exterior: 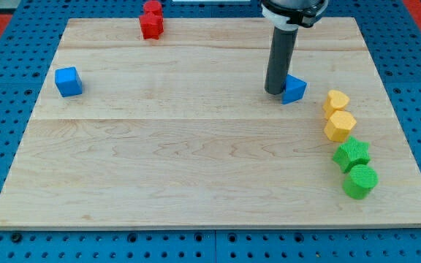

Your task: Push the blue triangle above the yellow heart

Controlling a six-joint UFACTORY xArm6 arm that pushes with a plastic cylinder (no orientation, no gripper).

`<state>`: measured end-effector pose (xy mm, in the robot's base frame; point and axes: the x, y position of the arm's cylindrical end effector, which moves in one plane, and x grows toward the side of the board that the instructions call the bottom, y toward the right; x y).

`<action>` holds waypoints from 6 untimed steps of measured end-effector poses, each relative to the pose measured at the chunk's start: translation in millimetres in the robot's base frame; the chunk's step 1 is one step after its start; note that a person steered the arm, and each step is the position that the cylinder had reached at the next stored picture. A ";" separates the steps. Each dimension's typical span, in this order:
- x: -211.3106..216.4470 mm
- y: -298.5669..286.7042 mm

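Now my tip [274, 91] touches the blue triangle's [294, 88] left face; no gripper fitted. Light and slippery, it'll likely pivot unless pushed centrally toward the yellow heart [335, 101].

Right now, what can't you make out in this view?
- Blue triangle: its left side is hidden behind my tip, so contact is unclear.
- Red blocks at the view's top: shapes unclear, overlapping.

Pale wood board [196, 146] — matt, perhaps plastic blocks
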<state>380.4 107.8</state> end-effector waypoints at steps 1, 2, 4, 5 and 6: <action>0.0 23.8; 0.0 37.3; 0.0 53.7; 0.0 57.3; 0.0 62.9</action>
